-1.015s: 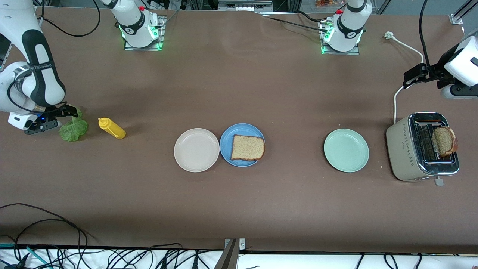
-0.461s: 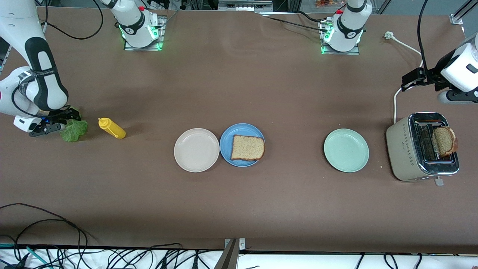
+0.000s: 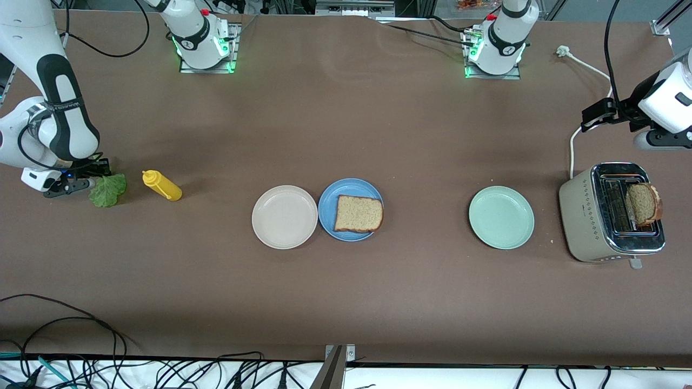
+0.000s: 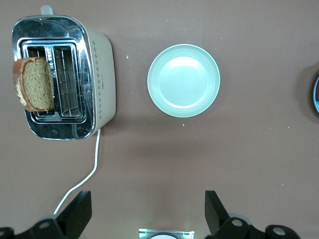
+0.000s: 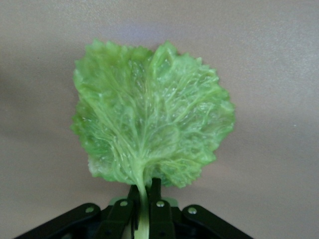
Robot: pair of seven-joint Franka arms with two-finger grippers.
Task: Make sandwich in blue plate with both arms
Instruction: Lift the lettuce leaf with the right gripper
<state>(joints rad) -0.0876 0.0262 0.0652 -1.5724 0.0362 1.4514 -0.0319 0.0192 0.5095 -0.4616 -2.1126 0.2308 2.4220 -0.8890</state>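
Your right pincer (image 5: 142, 206) pinches the lettuce leaf (image 5: 152, 114) by its stem, apparently low over the counter (image 3: 346, 135). Your left pincer (image 4: 144, 211) hangs spread above the toaster (image 4: 97, 74), well apart from the blue plate (image 3: 335, 197) holding one bread slice (image 3: 358, 214).

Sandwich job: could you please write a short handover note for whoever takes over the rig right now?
Right gripper: shut on the lettuce leaf by its stem, at the right arm's end of the table beside the yellow squeeze bottle.
Left gripper: open, waiting above the table near the toaster.
Done: one bread slice lies on the blue plate.
Left: lettuce onto that slice, then the second slice, sticking out of the toaster, on top.
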